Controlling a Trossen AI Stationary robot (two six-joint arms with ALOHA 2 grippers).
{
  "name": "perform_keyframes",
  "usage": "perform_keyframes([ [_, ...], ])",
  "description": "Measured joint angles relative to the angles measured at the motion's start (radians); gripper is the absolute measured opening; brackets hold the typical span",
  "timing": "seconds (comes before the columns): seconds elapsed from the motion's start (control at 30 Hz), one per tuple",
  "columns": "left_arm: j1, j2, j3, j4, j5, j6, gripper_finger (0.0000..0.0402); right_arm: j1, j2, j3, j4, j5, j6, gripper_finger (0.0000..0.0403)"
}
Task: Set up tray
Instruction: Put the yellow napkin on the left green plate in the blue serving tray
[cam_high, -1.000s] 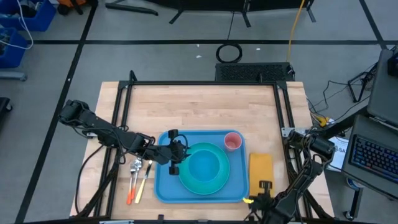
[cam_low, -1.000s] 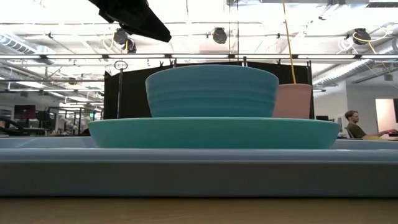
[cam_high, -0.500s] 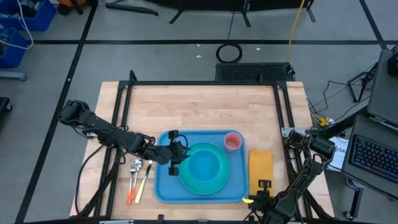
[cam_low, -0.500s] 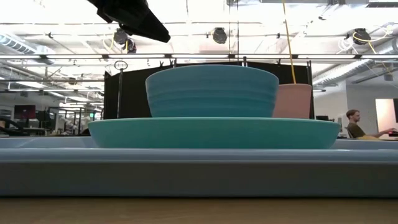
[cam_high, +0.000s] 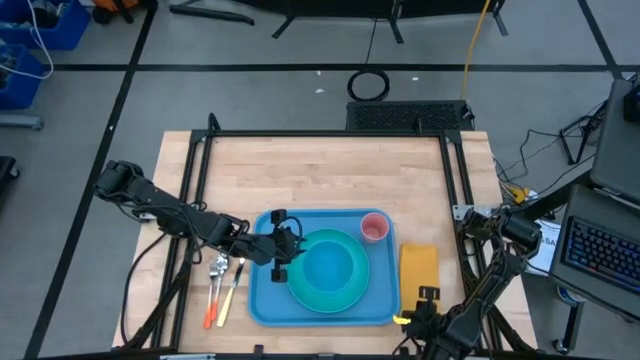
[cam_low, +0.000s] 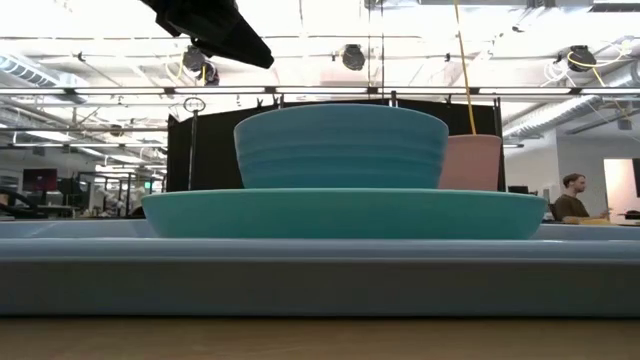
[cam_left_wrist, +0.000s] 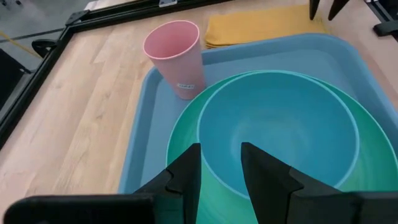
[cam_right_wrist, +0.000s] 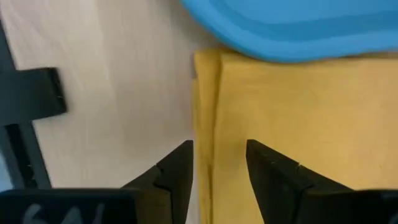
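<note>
The blue tray (cam_high: 262, 300) lies at the table's near middle. On it sits a turquoise plate (cam_high: 298, 291) with a blue bowl (cam_high: 330, 268) in it, and a pink cup (cam_high: 374, 228) stands upright in the tray's far right corner. A folded yellow napkin (cam_high: 419, 268) lies flat on the wood right of the tray. My left gripper (cam_left_wrist: 221, 165) hovers open above the bowl's left rim, well clear of it in the low view. My right gripper (cam_right_wrist: 219, 158) points down, open, over the napkin's near end, its fingers either side of the folded edge (cam_right_wrist: 205, 124).
A fork and a spoon with orange handles and a knife with a yellow handle (cam_high: 220, 287) lie on the wood left of the tray. Black frame rails (cam_high: 200, 170) run along the table's sides and back. Bare wood (cam_high: 320, 170) fills the table's far half.
</note>
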Motion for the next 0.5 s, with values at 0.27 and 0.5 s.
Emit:
perform_keyframes([
  [0.27, 0.0, 0.0, 0.0, -0.002, 0.008, -0.01, 0.012, 0.0, -0.001, -0.031, 0.076, 0.025, -0.024, 0.0141],
  [0.5, -0.001, 0.0, 0.0, -0.009, 0.012, -0.021, 0.012, 0.001, -0.01, -0.137, 0.208, -0.011, -0.015, 0.0142],
])
